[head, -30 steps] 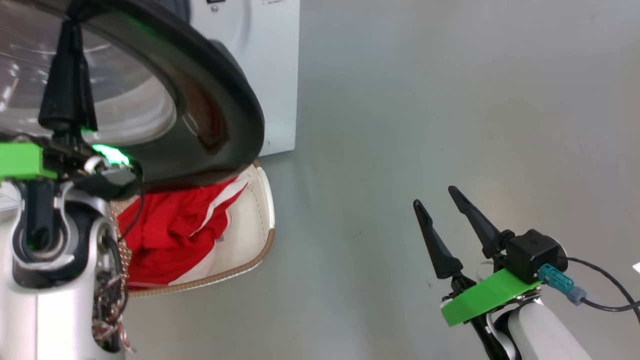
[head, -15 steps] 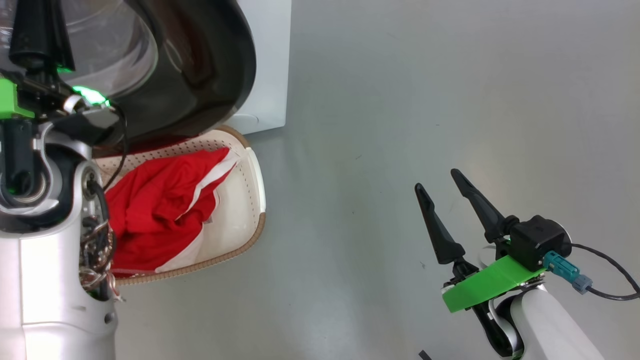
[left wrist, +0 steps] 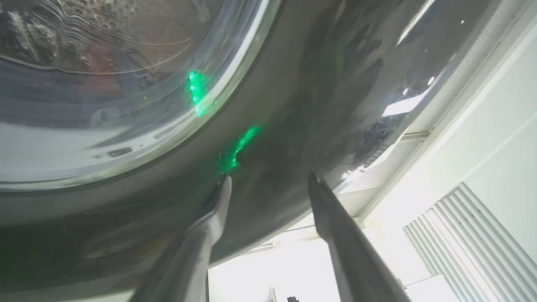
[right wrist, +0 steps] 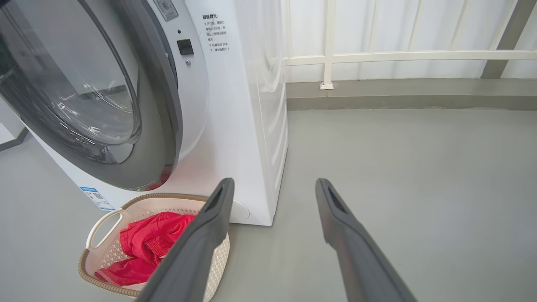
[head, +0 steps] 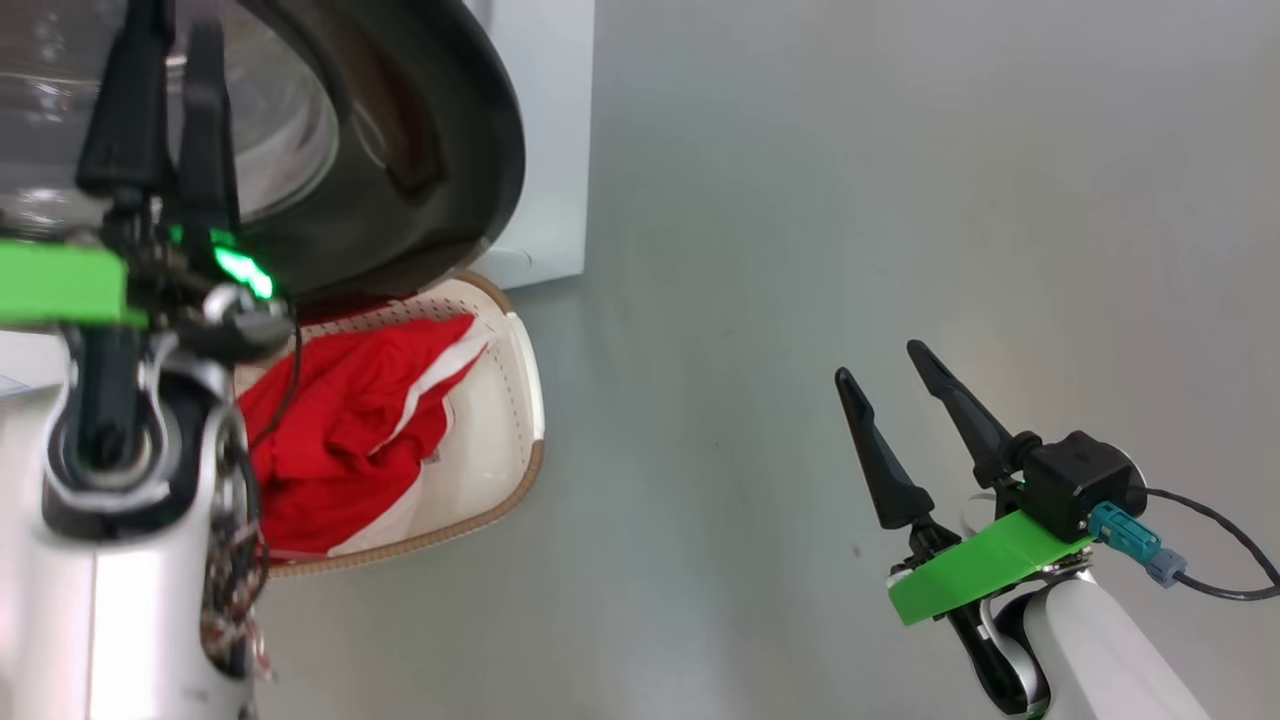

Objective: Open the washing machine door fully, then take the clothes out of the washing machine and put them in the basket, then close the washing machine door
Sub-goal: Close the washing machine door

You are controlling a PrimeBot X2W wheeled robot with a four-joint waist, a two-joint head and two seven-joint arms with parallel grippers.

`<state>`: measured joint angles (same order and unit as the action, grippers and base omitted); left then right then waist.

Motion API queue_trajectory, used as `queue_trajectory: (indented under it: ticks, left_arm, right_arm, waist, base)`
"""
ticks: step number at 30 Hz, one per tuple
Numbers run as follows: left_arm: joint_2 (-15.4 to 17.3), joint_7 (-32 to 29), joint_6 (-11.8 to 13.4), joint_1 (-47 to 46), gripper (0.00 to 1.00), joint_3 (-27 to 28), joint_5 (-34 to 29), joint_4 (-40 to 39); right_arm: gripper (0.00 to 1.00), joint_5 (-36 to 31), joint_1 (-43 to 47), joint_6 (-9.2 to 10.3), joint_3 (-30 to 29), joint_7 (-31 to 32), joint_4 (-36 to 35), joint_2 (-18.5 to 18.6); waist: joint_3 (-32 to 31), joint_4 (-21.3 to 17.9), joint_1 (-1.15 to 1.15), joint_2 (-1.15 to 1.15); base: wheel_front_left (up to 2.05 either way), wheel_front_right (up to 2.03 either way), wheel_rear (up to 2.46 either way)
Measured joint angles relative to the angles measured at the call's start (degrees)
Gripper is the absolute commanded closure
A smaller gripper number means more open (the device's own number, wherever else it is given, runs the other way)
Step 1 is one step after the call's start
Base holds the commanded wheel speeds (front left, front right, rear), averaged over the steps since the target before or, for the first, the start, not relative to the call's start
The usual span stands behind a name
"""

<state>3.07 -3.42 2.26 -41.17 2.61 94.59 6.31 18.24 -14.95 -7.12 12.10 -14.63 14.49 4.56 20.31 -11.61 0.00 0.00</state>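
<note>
The washing machine door (head: pixel 440 150), with its glossy black rim and clear glass bowl (left wrist: pixel 105 84), stands open, swung out from the front of the white washing machine (right wrist: pixel 235 126). My left gripper (left wrist: pixel 268 182) is open, its fingertips right at the black rim with nothing between them. It also shows at the upper left of the head view as the left gripper (head: pixel 172 45). The red and white clothes (head: pixel 340 440) lie in the cream basket (head: pixel 520 400) on the floor below the door. My right gripper (head: pixel 890 385) hangs open and empty over the grey floor, far right of the basket.
The basket (right wrist: pixel 105 222) sits against the machine's lower front corner. Grey floor (head: pixel 800 200) stretches to the right of the machine. A white railing (right wrist: pixel 377 54) and a low kerb run along the back.
My left gripper's fingers have parted from shut to open at the door rim. The head camera has shifted a little. The right arm has stayed in place.
</note>
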Motion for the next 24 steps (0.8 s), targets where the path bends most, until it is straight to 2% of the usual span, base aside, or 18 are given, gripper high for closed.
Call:
queue_trajectory:
  ticks: [9,16,21,22,24]
  left_arm:
    - [1.2,1.1,0.5,12.5,0.00,0.7,-1.7,-6.5]
    - [3.7,3.1,0.2,23.4,0.00,-1.4,-9.6,-9.0]
    - [7.8,8.0,-1.8,30.5,0.00,-4.0,-21.9,-9.3]
    - [8.9,10.6,-2.4,32.8,0.00,-5.2,-27.0,-9.3]
    - [9.1,13.3,-2.4,35.0,0.00,-6.1,-31.2,-9.2]
  right_arm:
    - [0.00,2.7,1.2,0.00,-0.5,0.0,1.0,-0.7]
    - [0.00,3.9,2.3,0.00,-1.1,0.0,1.5,-0.9]
    - [0.00,3.9,5.0,0.00,-1.6,0.0,2.0,-0.9]
    - [0.00,3.9,5.7,0.00,-1.7,0.0,2.2,-0.9]
    - [0.00,3.9,6.0,0.00,-1.8,0.0,2.3,-0.9]
  waist:
    - [-4.2,1.7,0.00,0.00]
    - [-7.7,3.1,0.00,0.00]
    - [-10.4,3.9,0.00,0.00]
    - [-11.4,4.2,0.00,0.00]
    - [-12.5,4.5,0.00,0.00]
  base:
    - [0.00,0.00,0.00]
    - [0.00,0.00,0.00]
    - [0.00,0.00,0.00]
    - [0.00,0.00,0.00]
    - [0.00,0.00,0.00]
